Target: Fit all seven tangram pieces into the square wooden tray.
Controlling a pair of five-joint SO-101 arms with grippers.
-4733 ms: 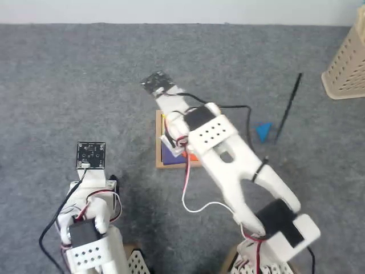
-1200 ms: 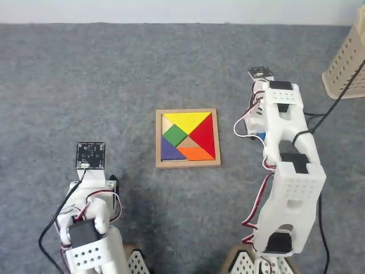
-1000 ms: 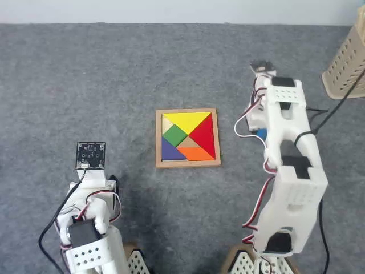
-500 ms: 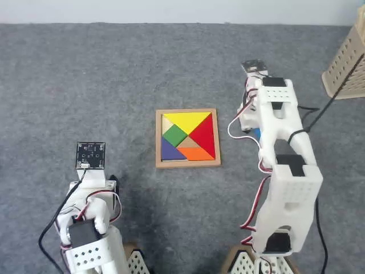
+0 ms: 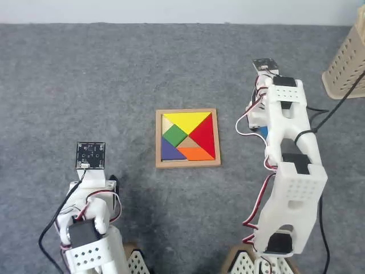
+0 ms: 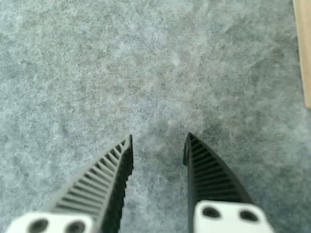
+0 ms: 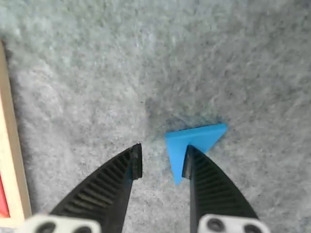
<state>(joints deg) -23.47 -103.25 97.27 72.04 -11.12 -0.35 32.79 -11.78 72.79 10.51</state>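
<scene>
1. A grey, felt-like carpet covered the bench across the whole high view, its nap mottled with lighter and darker flecks.
2. Along the far edge of the carpet ran a pale, plain strip; whether it was a wall or a bare surface could not be told.
3. At the far right stood a beige container with rows of small slots in its sides, cut off by the picture's edge.
4. The light was soft and even, and shadows on the carpet were faint.
5. In both wrist views the carpet looked fuzzy and fibrous.
</scene>
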